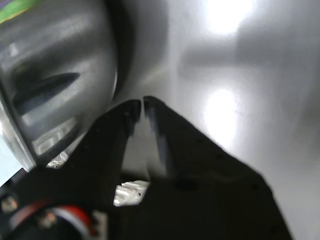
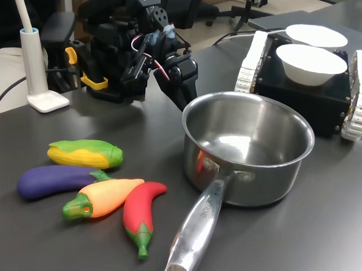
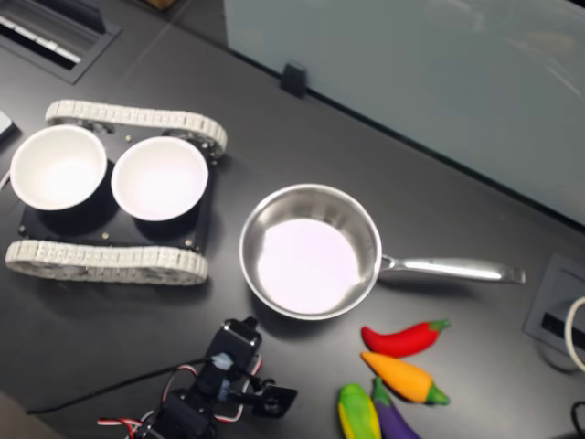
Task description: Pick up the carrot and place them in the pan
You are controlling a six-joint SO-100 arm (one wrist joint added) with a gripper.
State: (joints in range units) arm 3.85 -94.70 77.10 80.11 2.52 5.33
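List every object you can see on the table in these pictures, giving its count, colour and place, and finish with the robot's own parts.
pan: one, shiny steel, table centre, empty.
carrot: one, orange with green end, between the chili and the eggplant.
chili pepper: one, red, nearest the pan handle.
eggplant: one, purple, beside the carrot.
corn: one, yellow and green, behind the eggplant.
bowls: two, white, on the tracked vehicle.
tracked vehicle: one, black with white treads, behind the pan.
lamp base: one, white, the first exterior view's left.
arm: one, black.
hand: shut, empty, beside the pan.
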